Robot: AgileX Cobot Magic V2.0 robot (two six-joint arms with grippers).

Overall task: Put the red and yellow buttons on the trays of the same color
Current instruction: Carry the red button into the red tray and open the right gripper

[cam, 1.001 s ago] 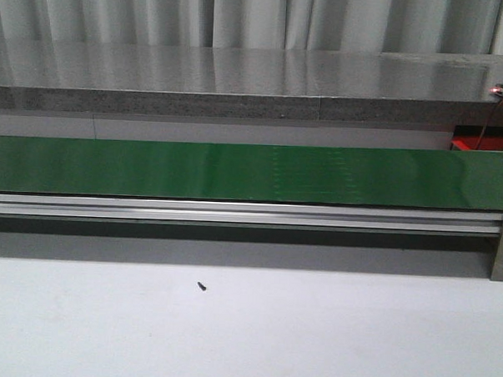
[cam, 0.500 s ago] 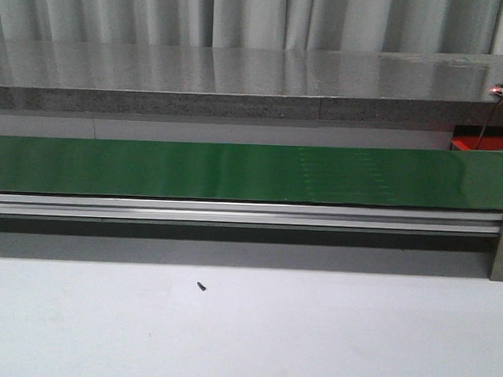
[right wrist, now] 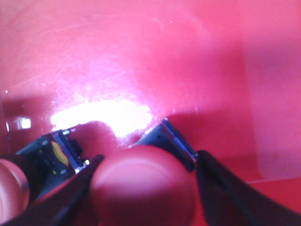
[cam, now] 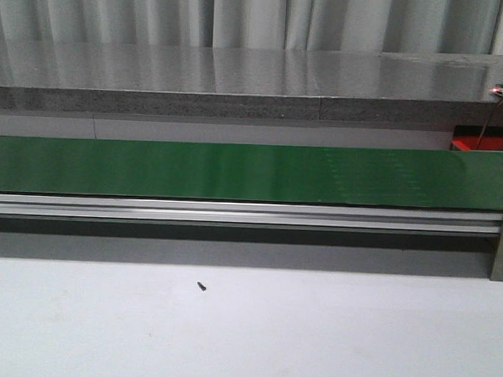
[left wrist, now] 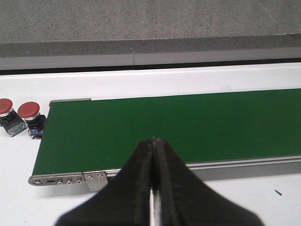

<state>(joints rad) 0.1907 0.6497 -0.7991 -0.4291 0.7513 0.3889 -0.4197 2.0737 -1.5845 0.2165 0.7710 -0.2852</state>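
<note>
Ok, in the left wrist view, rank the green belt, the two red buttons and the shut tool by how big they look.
1. Green belt, by far the largest.
2. Left tool, though it looms only because it sits right at the camera.
3. The two red buttons look alike; the left one is partly cut off, so no ranking.

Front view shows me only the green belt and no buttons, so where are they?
Observer: Two loose red buttons stand on the white table beside one end of the belt.
Operator: Is the left arm holding anything?
Observer: No, the left gripper is empty, jaws shut.
Operator: And the right?
Observer: The right gripper flanks a third red button over the floor of the red tray. I cannot tell whether it grips.
</note>
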